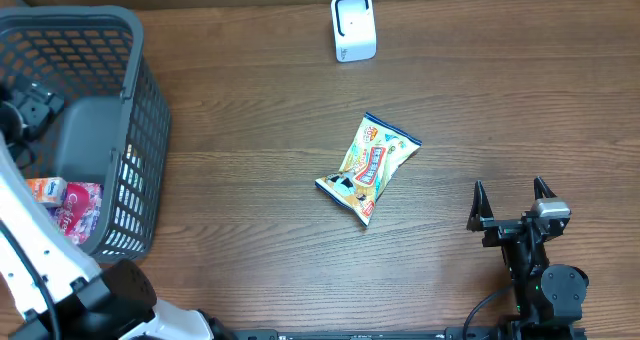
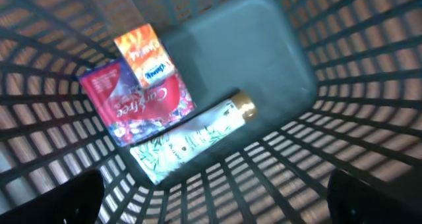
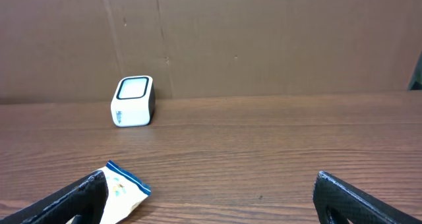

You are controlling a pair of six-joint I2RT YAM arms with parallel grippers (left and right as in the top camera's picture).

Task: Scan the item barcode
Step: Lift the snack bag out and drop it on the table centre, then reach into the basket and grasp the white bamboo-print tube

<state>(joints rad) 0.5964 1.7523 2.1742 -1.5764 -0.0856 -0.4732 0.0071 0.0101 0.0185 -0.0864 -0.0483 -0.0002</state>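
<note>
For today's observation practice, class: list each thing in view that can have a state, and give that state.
Snack bag: lying flat on the table, untouched.
Scanner: upright at the table's far edge.
Basket: upright, holding a tube and two packets.
Left end effector: open, empty, above the basket.
Right end effector: open, empty.

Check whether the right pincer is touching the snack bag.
Apart. The overhead view shows a strip of bare table between the open right pincer and the bag.
</note>
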